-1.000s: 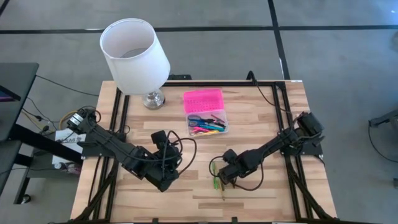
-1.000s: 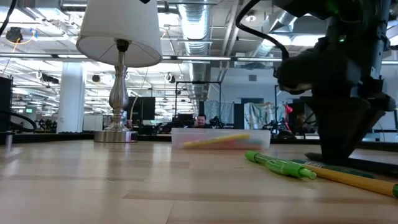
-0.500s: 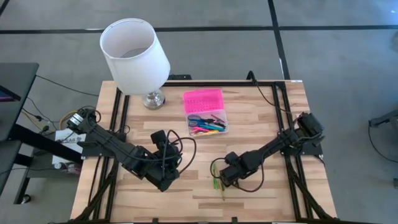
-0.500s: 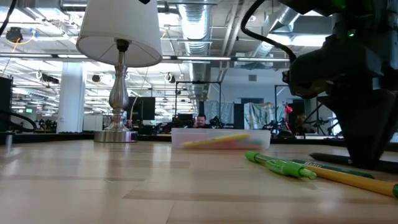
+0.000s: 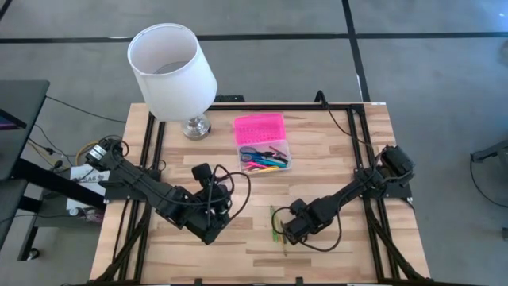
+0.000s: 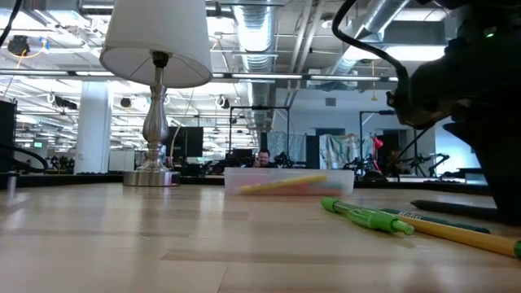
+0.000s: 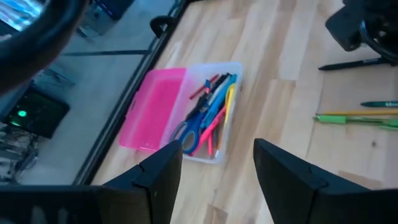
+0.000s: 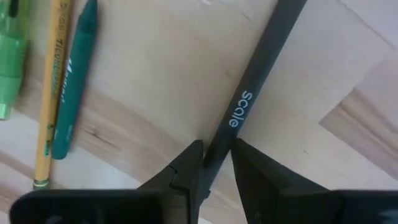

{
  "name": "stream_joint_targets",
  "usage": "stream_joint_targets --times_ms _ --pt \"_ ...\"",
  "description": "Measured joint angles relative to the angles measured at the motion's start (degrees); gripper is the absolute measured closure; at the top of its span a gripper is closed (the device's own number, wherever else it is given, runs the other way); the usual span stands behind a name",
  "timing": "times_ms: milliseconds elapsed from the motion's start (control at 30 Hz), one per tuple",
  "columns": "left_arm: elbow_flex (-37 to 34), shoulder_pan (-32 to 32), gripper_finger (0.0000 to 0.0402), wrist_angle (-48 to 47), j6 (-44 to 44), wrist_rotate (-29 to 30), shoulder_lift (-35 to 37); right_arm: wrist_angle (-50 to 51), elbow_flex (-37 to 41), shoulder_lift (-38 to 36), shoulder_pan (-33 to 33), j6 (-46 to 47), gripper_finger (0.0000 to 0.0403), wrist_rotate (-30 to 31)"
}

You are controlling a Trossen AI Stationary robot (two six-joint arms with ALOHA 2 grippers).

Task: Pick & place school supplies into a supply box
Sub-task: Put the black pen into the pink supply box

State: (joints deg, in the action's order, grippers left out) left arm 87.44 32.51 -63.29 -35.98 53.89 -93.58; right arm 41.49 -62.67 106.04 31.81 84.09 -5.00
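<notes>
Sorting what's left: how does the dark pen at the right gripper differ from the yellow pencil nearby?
The dark pen bears white lettering; the yellow pencil, dark print. The dark pen sits between the fingers of the right gripper; the yellow pencil lies free. Both lie flat on the table.

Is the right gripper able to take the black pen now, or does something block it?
Probably yes. The right gripper already has its fingers on both sides of the black pen, which lies apart from the green crayon and pencil.
</notes>
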Motion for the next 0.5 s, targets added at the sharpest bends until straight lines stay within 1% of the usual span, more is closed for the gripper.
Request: stream_joint_targets --times_ms 167,333,500 --pt "0.01 0.0 0.0207 0.37 1.45 1.59 0.0 0.44 0.0 0.0 0.04 -0.84 0.0332 -0.13" --pt "0.02 0.0 0.0207 1.74 -0.68 1.68 0.0 1.52 -0.02 0.02 0.04 -2.63 0.0353 -0.08" --pt "0.02 -0.86 0.0207 3.01 -2.08 0.91 0.0 2.28 -0.11 0.0 0.04 -5.04 0.0383 0.07"
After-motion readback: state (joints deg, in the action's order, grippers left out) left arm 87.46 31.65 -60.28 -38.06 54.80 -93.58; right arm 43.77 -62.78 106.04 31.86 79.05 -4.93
